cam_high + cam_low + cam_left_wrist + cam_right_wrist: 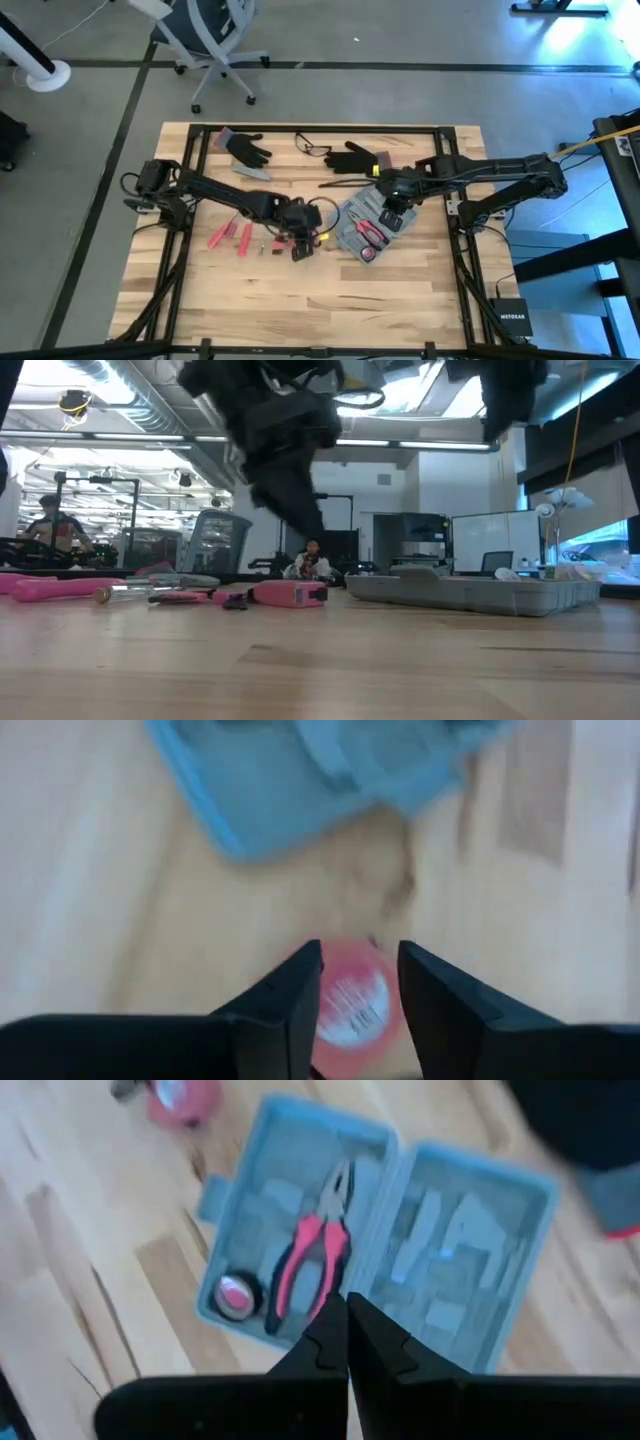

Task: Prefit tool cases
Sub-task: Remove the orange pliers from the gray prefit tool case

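Observation:
The grey-blue tool case (350, 218) lies open on the wooden table, both halves flat, also in the right wrist view (470, 1240). One half holds red-handled pliers (315, 1255) and a small round roll (235, 1293). My left gripper (358, 955) stands open just left of the case, above a round red tool with a white label (355, 1005) that rests on the table (290, 593). The fingers are clear of it. My right gripper (346, 1302) is shut and hangs over the case, touching nothing.
Loose red-handled tools (230, 235) lie left of my left gripper. Two black gloves (245, 150) (355, 158) and a pair of glasses (312, 148) lie at the table's far side. A black frame (200, 180) runs round the tabletop. People show in the room behind.

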Robot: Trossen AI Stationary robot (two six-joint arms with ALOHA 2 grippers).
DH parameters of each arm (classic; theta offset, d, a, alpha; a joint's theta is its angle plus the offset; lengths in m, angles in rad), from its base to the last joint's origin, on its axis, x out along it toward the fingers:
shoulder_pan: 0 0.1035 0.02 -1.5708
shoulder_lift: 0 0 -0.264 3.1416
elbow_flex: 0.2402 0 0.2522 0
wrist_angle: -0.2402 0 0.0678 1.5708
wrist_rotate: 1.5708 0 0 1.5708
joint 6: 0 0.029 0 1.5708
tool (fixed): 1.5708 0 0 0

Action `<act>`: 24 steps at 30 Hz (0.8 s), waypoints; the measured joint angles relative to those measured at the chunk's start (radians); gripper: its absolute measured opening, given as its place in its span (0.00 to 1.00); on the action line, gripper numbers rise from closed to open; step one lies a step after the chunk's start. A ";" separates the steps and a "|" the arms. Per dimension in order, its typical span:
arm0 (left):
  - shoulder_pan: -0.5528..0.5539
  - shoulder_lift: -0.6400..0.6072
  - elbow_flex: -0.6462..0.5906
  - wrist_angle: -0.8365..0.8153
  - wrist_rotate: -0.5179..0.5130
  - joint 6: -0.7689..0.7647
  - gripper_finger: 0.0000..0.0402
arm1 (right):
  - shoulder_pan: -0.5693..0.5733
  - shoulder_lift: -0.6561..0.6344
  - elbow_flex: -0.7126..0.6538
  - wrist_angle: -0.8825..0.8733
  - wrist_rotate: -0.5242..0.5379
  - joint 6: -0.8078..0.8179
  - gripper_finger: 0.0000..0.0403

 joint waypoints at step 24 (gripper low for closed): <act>0.198 0.216 0.166 0.115 0.112 0.227 0.00 | 0.106 -0.003 -0.578 0.716 0.042 0.637 0.00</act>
